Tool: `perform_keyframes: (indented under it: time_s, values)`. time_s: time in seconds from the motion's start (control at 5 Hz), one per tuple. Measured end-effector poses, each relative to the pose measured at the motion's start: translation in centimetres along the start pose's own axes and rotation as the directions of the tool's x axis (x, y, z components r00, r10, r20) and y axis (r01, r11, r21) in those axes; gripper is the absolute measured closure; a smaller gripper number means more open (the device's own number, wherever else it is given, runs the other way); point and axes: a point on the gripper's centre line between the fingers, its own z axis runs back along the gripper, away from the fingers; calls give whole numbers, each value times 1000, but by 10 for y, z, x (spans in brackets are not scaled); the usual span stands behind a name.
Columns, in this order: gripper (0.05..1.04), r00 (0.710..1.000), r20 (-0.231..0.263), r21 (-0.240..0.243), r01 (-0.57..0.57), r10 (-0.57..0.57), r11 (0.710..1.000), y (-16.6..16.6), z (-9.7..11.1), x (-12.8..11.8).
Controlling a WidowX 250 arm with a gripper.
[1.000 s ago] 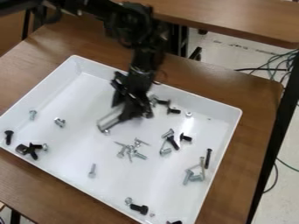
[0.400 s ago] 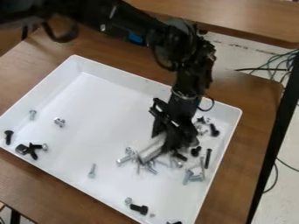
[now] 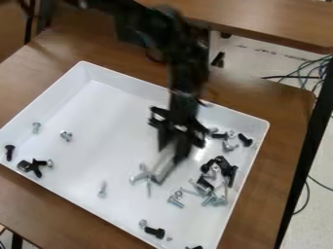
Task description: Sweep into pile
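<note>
The gripper [image 3: 173,148] hangs over the right-hand half of the white tray [image 3: 123,79], a pale flat piece [image 3: 170,168] reaching down below it; whether it is wide or narrow, I cannot tell. Black and silver bolts [image 3: 205,184] lie jumbled by the tray's right wall. Near the flat piece are a few silver screws [image 3: 138,177], with 1 silver screw [image 3: 102,189] alone further left. At the left edge, 1 black screw [image 3: 9,152] lies near a dark cluster [image 3: 36,167]. The tray sits on a brown table [image 3: 299,104].
</note>
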Motion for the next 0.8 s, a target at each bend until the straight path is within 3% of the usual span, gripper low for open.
perform_keyframes:
  time_s: [0.2, 0.4, 0.6, 0.8]
  values:
    - [726, 975, 59, -14, -212, 212, 977, 47, 20, -6]
    - [726, 947, 64, 94, -321, 316, 943, 91, 26, -15]
    - [726, 945, 39, 208, -326, 325, 922, 128, 27, -18]
    - [726, 934, 15, 162, -354, 356, 921, 180, 3, -45]
